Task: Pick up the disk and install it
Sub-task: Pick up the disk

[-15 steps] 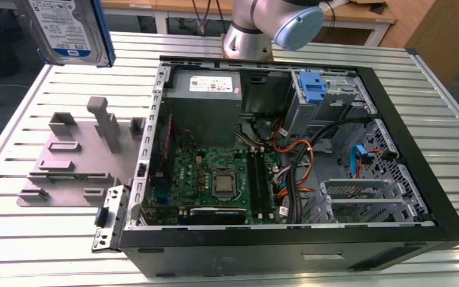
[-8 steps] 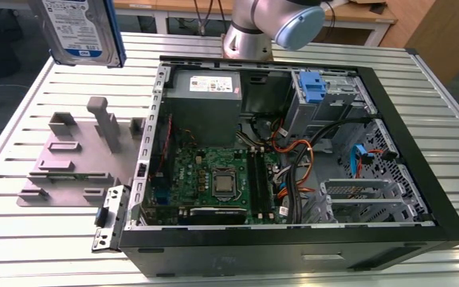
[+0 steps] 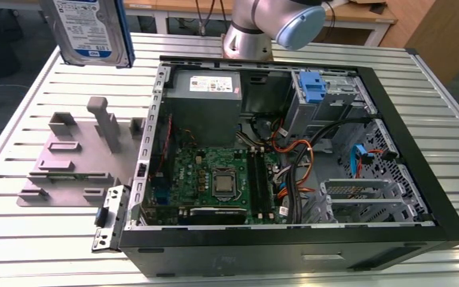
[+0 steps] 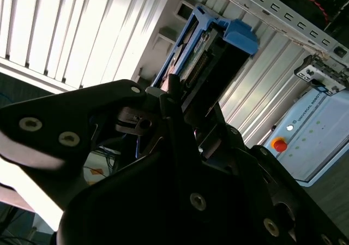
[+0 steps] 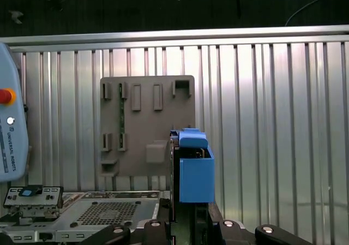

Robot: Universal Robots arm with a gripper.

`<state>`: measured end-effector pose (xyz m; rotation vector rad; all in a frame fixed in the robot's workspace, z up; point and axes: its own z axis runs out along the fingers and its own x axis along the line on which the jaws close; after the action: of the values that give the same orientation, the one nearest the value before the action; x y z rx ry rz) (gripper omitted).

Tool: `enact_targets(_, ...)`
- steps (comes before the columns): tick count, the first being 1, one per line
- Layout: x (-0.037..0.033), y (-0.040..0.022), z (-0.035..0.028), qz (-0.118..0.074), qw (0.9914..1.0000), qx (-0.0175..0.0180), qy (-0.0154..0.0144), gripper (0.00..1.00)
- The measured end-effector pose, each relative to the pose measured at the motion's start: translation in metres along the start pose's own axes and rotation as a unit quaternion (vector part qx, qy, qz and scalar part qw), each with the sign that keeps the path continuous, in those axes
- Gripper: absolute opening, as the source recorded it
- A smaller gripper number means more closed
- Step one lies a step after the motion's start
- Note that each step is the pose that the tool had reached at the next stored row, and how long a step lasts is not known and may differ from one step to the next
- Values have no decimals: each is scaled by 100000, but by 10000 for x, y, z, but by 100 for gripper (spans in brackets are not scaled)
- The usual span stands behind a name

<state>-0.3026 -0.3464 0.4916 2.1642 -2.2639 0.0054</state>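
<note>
In the exterior view, the ribbed metal bench (image 3: pixel 18 239) shows bare slats along its left edge and front left corner. Above the far left corner the disk (image 3: pixel 92 30) hangs upright in the air, label facing the camera, its top cut off by the frame. Below it a grey holder plate (image 3: pixel 58 173) lies flat on the bench, and 1 tall post (image 3: pixel 106 122) stands from it just beside the open computer case (image 3: pixel 421 197). A small metal flap (image 3: pixel 108 218) juts out at the case's front left corner. Inside the case, from left to right, sit the grey power box (image 3: pixel 205 95), the green circuit board (image 3: pixel 213 176), a tangle of cables (image 3: pixel 301 161), a blue bracket (image 3: pixel 313 86) at the far wall and a metal drive cage (image 3: pixel 365 200). The arm (image 3: pixel 281 21) stands behind the case, its upper part cut off. In the first wrist view the claw (image 5: pixel 191 217) grips the disk edge-on, with the blue frame end sticking out over the holder plate; most of the claw is lost in dark shadow.
</note>
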Motion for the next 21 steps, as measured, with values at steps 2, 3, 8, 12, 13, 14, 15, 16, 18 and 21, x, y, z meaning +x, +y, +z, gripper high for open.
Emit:
enact_targets(2, -2, -39, 0, -3, 100000, 4, -3, 35)
enact_targets(3, -3, -60, 0, -2, 100000, 0, -1, 35)
enact_targets(8, -7, -151, -1, -5, 100000, 0, -2, 35)
enact_targets(12, -10, -225, -1, 0, 100000, 2, 0, 35)
enact_targets(13, -11, -244, -1, -2, 100000, 4, -4, 35)
enact_targets(14, -12, -263, -1, -4, 100000, 4, -3, 35)
enact_targets(15, -13, -281, -1, -2, 100000, 4, -4, 35)
enact_targets(16, -14, -301, -1, -2, 100000, -1, 0, 35)
enact_targets(18, -15, -339, -1, -4, 100000, 0, -1, 35)
enact_targets(21, -18, -400, -1, -6, 100000, 1, -1, 35)
